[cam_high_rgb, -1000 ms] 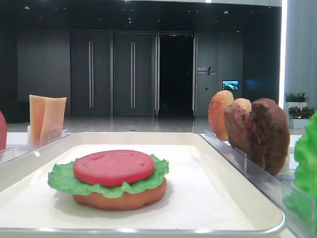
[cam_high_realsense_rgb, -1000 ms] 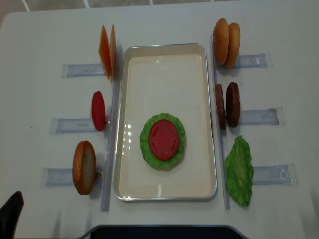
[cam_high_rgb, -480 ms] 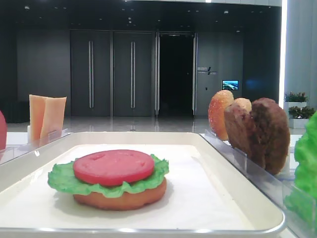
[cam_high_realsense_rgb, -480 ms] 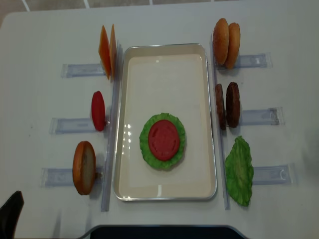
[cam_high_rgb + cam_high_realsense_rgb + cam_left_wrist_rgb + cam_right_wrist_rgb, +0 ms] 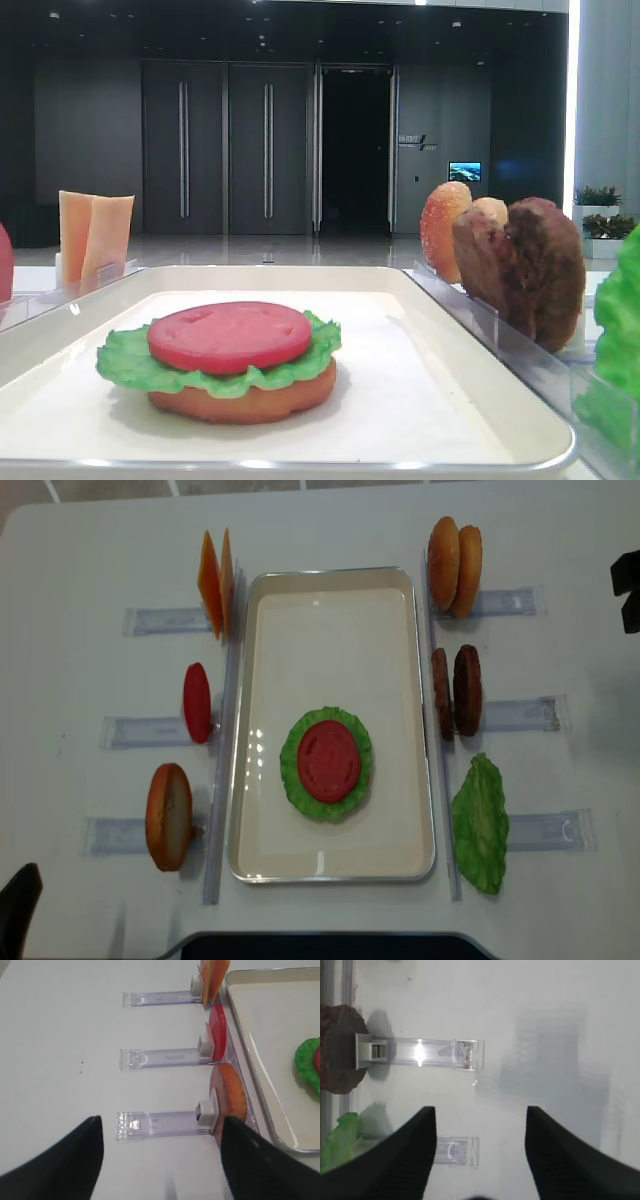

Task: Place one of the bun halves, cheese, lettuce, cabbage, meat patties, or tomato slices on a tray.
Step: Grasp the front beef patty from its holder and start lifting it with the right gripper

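Stack on the tray (image 5: 330, 600), centre of the overhead view: bun half (image 5: 245, 398), lettuce (image 5: 352, 735), tomato slice (image 5: 328, 760) on top. Both grippers hold nothing: left gripper (image 5: 160, 1160) and right gripper (image 5: 480, 1150) have fingers spread. Next layer is probably a meat patty (image 5: 466, 690) from the right-hand rack, calling for the right gripper to reach in and close on it.

Overhead view and low tabletop view both on the tray (image 5: 330, 860); wrist cameras looking down either side.

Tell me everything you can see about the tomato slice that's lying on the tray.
The tomato slice is a flat, round, matte red disc with faint embossed marks on top. It lies level on a frilly green lettuce leaf, which rests on an orange bun half, in the near half of the cream tray. No gripper touches it.
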